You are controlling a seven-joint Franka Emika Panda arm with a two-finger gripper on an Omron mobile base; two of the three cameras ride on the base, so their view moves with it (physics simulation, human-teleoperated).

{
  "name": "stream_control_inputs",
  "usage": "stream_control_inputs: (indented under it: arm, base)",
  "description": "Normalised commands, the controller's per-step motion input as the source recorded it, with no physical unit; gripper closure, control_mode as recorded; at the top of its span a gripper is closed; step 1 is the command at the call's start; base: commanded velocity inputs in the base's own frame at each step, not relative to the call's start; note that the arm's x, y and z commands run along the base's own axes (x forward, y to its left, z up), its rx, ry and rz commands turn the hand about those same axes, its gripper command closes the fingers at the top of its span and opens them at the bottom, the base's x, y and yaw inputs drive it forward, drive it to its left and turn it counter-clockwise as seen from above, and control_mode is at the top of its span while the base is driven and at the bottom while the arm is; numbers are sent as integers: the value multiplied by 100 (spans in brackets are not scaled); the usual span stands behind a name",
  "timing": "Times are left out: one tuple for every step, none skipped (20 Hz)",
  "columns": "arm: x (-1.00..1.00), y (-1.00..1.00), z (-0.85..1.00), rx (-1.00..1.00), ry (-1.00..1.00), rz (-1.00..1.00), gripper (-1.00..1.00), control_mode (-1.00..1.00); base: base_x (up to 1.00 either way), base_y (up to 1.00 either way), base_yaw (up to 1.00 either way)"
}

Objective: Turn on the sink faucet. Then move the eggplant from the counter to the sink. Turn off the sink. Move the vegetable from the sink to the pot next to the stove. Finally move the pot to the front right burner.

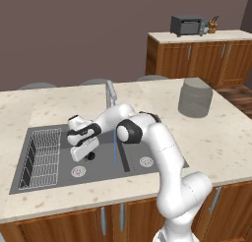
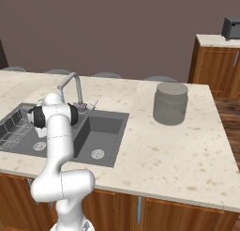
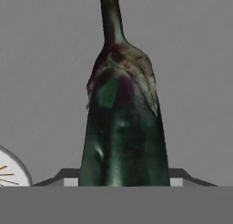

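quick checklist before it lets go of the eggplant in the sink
1. Water running: thin blue stream falls from the sink faucet: ok.
2. Eggplant in the gripper: close before the hand camera, between the fingers: ok.
3. Gripper over the sink, left basin: ok.
4. Eggplant under the stream: no.
5. Eggplant touching the basin floor: cannot tell.
6. Wire rack stands apart from the gripper: ok.

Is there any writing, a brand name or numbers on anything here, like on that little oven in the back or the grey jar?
None can be read.
The small oven on the far cabinet: no legible text; its front is too small and blurred.
The grey ribbed jar: plain, no label.
The eggplant, sink and faucet: no markings.
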Motion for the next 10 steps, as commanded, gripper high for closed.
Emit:
stream_control_inputs:
  arm:
    - [10, 2, -20, 0, -3, -2, -100, -100]
    - [0, 4, -10, 0, -2, -3, -100, -100]
    - [0, 0, -1, 0, -3, -2, -100, -100]
    - [0, 0, 0, 0, -2, -2, -100, -100]
    - [0, 0, 0, 0, -2, -4, -100, -100]
    - [-8, 0, 6, 0, -1, -6, -100, -100]
    - [-6, 0, 0, 0, 0, -7, -100, -100]
    - [-10, 0, 1, 0, 0, -6, -100, -100]
    - [-14, 0, 2, 0, -1, -6, -100, -100]
    - [-33, 0, 13, 0, -4, -10, -100, -100]
  base:
    - [0, 0, 0]
    - [0, 0, 0]
    - [0, 0, 0]
    - [0, 0, 0]
    - [0, 0, 0]
    - [0, 0, 0]
    - [0, 0, 0]
    - [0, 0, 0]
    - [0, 0, 0]
    - [0, 0, 0]
